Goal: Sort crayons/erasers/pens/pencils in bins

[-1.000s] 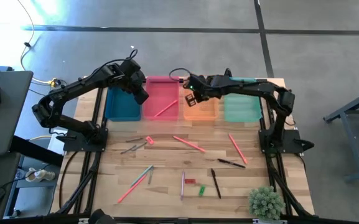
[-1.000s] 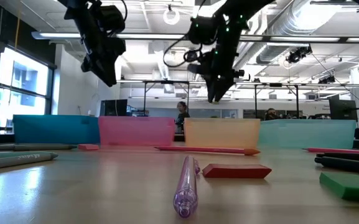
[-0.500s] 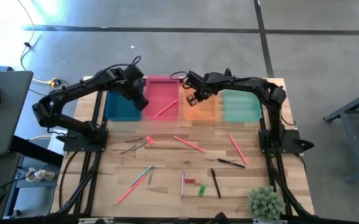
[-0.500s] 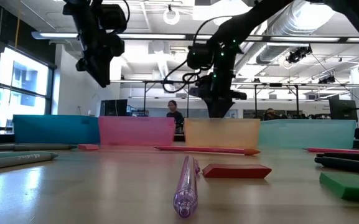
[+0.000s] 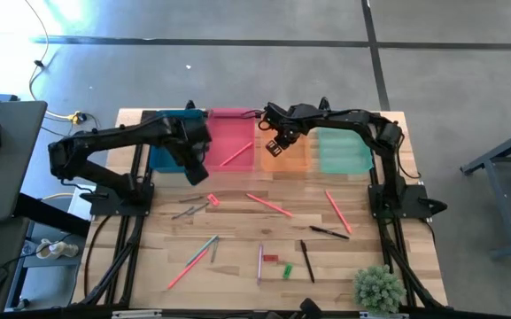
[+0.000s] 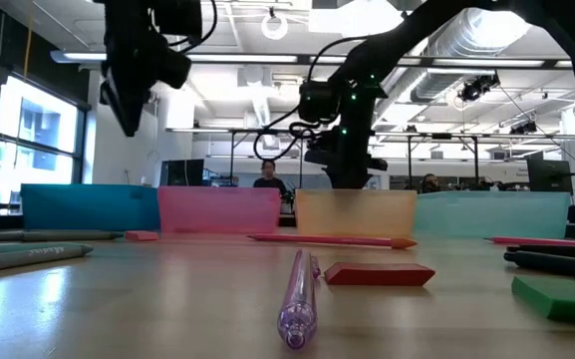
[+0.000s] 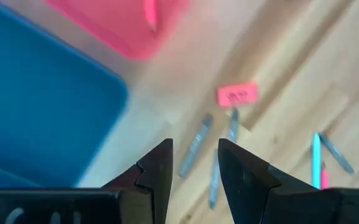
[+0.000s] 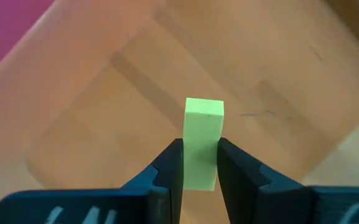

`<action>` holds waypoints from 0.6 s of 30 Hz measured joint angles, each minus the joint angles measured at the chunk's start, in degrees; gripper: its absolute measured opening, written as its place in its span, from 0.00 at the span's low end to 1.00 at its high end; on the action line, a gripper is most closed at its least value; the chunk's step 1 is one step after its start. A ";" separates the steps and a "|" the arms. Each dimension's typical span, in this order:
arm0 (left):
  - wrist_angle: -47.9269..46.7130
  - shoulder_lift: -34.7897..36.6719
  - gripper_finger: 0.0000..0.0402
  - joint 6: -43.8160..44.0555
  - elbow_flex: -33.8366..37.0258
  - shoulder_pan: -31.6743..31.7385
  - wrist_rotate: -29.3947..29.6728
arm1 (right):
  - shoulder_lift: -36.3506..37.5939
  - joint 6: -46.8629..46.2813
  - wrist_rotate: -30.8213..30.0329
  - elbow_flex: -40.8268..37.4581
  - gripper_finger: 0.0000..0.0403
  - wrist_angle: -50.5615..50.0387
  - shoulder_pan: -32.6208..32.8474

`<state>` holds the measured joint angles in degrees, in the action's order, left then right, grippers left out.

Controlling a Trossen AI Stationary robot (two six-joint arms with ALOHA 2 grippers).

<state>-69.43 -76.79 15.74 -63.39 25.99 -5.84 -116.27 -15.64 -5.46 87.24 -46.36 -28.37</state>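
Right gripper (image 8: 199,163) is clamped on a pale yellow-green eraser (image 8: 203,142), a smooth rectangular block held upright, over the translucent orange bin (image 5: 285,156); the bin floor below it is bare. Left gripper (image 7: 195,163) hangs over the table by the near edge of the blue bin (image 7: 36,112), fingers a narrow gap apart and holding nothing. Beneath it lie grey sticks (image 7: 194,149) and a flat red eraser (image 7: 237,94) bearing unreadable print. A pink pencil (image 5: 236,155) rests slanted in the pink bin (image 5: 228,124)
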 joint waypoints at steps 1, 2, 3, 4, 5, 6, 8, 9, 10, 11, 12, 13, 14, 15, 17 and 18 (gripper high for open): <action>0.00 0.02 0.29 0.39 0.60 -1.31 -0.63 | 0.00 0.64 0.08 0.00 0.19 -0.26 -0.02; 0.09 0.27 0.29 0.80 1.49 -2.71 -1.53 | 0.00 1.13 0.17 0.00 0.20 -0.53 -0.02; -0.02 0.58 0.29 1.51 2.32 -4.05 -2.31 | 0.00 1.37 0.16 0.00 0.22 -0.55 -0.02; -0.06 0.84 0.29 2.33 3.06 -5.61 -2.50 | 0.00 1.65 0.16 0.00 0.23 -0.49 -0.04; 0.00 0.99 0.29 3.27 3.71 -7.19 -2.48 | 0.00 1.84 0.16 0.00 0.25 -0.51 -0.08; 0.15 1.13 0.29 4.29 4.50 -8.76 -2.47 | 0.00 2.24 0.14 0.00 0.27 -0.53 -0.12; 0.42 1.86 0.29 5.86 6.12 -11.31 -2.47 | 0.00 2.74 -0.01 0.00 0.30 -0.53 -0.17; 0.64 2.38 0.29 6.53 6.90 -12.60 -2.46 | 0.00 2.83 -0.23 0.00 0.32 -0.55 -0.19; 1.17 2.70 0.29 7.18 7.77 -13.79 -2.47 | 0.01 2.88 -0.44 0.00 0.34 -0.61 -0.23; 2.08 2.96 0.29 7.69 8.74 -14.92 -2.48 | 0.10 3.24 -0.45 0.00 0.35 -0.80 -0.31; 3.12 3.30 0.29 8.02 9.73 -16.02 -2.46 | 0.22 4.00 -0.24 0.00 0.36 -1.05 -0.44; 4.50 3.86 0.29 8.38 10.82 -16.99 -2.43 | 0.35 4.42 0.07 0.00 0.37 -1.19 -0.56; 6.05 4.40 0.29 8.89 11.88 -17.86 -2.43 | 0.54 4.59 0.20 0.00 0.38 -1.43 -0.77; 7.69 4.95 0.29 9.52 13.10 -18.62 -2.43 | 0.81 4.61 0.32 0.00 0.38 -1.93 -0.96; 10.92 5.83 0.29 10.35 15.65 -19.84 -1.98 | 1.45 5.02 0.54 0.00 0.39 -2.28 -1.34; 12.28 6.37 0.29 10.54 16.81 -20.41 -1.14 | 1.83 5.34 0.64 0.00 0.39 -2.39 -1.60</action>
<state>-57.15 -70.42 26.28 -46.58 5.59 -6.97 -114.43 -10.30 -4.82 87.24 -48.75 -29.96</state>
